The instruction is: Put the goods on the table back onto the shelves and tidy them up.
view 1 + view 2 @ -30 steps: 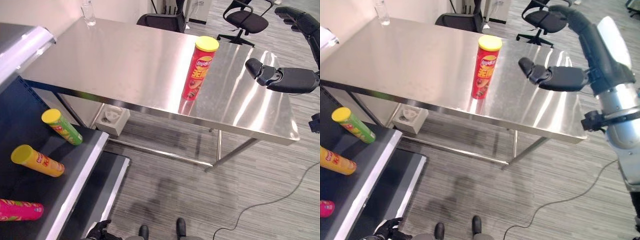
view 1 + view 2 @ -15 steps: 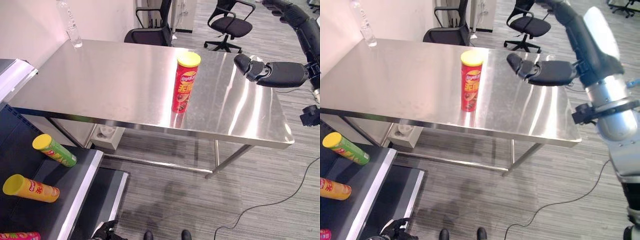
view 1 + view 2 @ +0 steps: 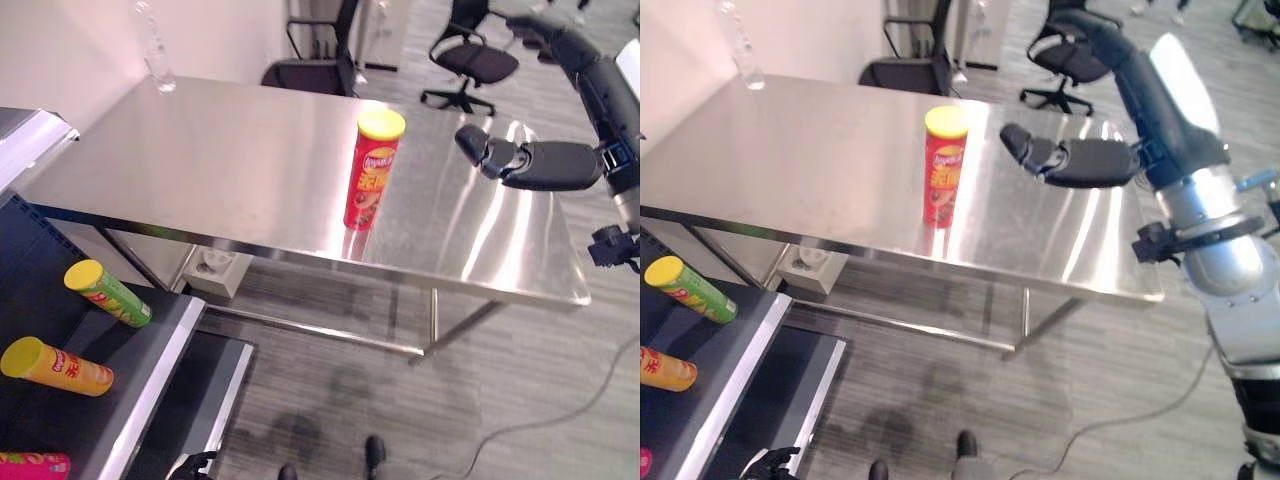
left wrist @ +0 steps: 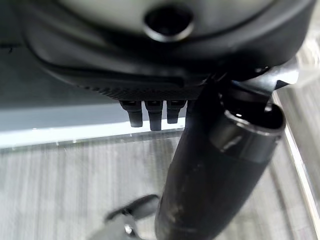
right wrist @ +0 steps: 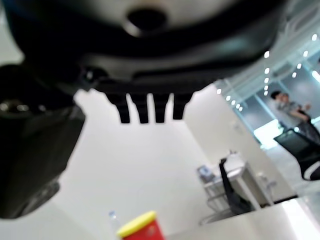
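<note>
1. Reaching in from my right, the right hand (image 3: 1065, 160) hangs above the steel table (image 3: 230, 150), fingers straight and relaxed, nothing in it and touching nothing.
2. The red chip can (image 3: 372, 170) with a yellow lid stands upright near the table's front edge, apart from that hand, which is level with the can's upper half.
3. In the right wrist view I see the can's yellow lid (image 5: 136, 224) past the short row of fingertips (image 5: 145, 112).
4. The left hand (image 4: 165, 60) hangs low by the shelf; its fingers look straight and hold nothing.
5. On the dark shelf (image 3: 150, 350) stand a green can (image 3: 108, 294), an orange can (image 3: 58, 366) and a pink can (image 3: 30, 466).
6. Compared with half a second ago, my right hand has drawn nearer the can, which stands where it was.
</note>
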